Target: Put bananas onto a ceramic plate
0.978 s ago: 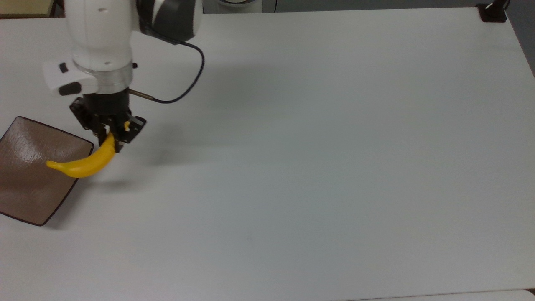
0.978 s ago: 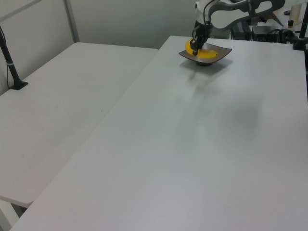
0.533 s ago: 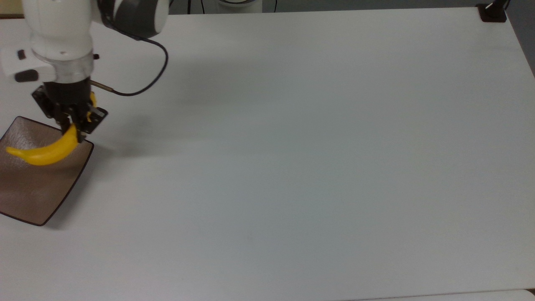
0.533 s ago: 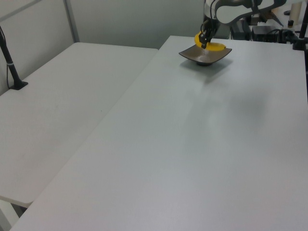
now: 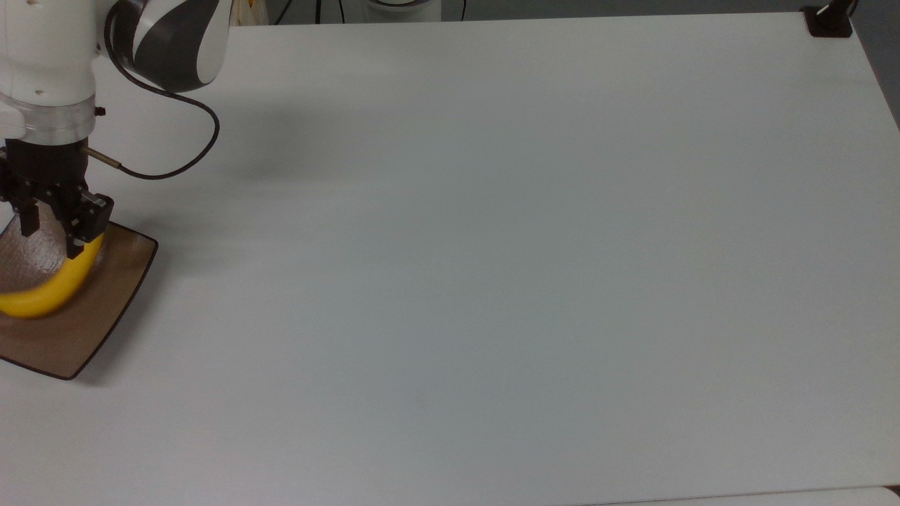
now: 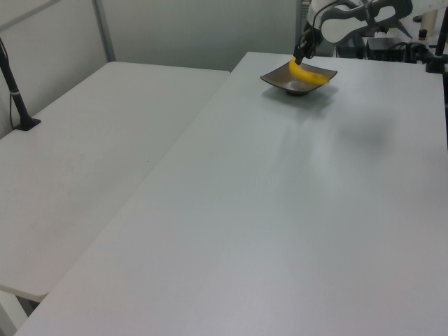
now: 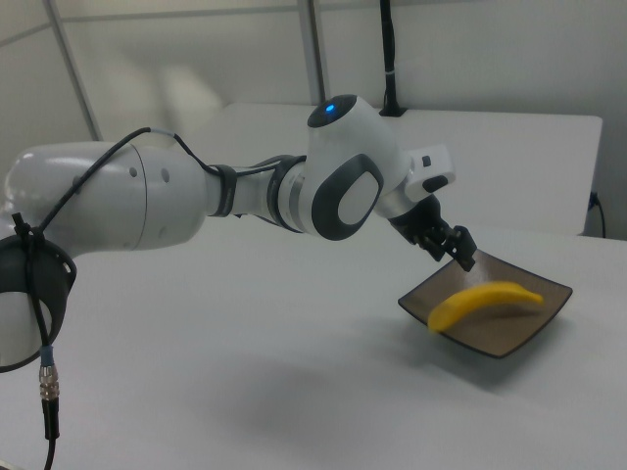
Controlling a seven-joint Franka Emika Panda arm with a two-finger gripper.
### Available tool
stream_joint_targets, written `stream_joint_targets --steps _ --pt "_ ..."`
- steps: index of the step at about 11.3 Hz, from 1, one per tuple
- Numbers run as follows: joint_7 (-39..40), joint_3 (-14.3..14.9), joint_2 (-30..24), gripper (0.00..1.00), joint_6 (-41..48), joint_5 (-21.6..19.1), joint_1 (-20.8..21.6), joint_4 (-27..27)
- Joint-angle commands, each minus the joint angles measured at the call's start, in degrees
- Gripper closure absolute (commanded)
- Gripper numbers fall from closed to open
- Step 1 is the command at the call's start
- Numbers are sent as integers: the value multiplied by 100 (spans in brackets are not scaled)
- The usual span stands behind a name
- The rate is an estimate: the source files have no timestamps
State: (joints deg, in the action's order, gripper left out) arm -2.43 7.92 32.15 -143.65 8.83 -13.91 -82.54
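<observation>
The gripper [image 5: 50, 241] hangs with its two fingers spread apart and nothing clamped between them. In the top view one finger overlaps the upper end of the banana [image 5: 50, 288], so contact there cannot be settled. The right view shows the gripper [image 7: 456, 253] above the plate's far left edge and apart from the banana [image 7: 485, 299], which is falling into the dish.

In the left view the gripper [image 6: 302, 53] sits just above the banana [image 6: 309, 73], whose near end rises toward the fingers. This view also shows the plate [image 6: 288, 85] raised on a small foot.

The ceramic plate [image 5: 105, 299] lies at the top view's left edge, partly cut off by it, on a bare white table [image 5: 492, 281]. A black cable [image 5: 190, 151] loops from the wrist over the table. A dark mount [image 5: 830, 17] stands at the top view's far right corner. The left view shows a second white table [image 6: 84, 161] on its left, with a black post [image 6: 15, 91].

In the top view the banana runs from under the finger down and leftward, bowing toward the near side. In the right view its long axis crosses the plate [image 7: 509, 338] from the near left corner toward the right.
</observation>
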Motion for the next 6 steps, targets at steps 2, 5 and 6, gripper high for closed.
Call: stream_joint_targets --steps 2,5,6 --pt "-520 -53 -86 0 29 -65 64 45" --pt "-522 -150 -314 0 1324 -74 99 193" --pt "-504 -237 -402 0 1922 -57 133 351"
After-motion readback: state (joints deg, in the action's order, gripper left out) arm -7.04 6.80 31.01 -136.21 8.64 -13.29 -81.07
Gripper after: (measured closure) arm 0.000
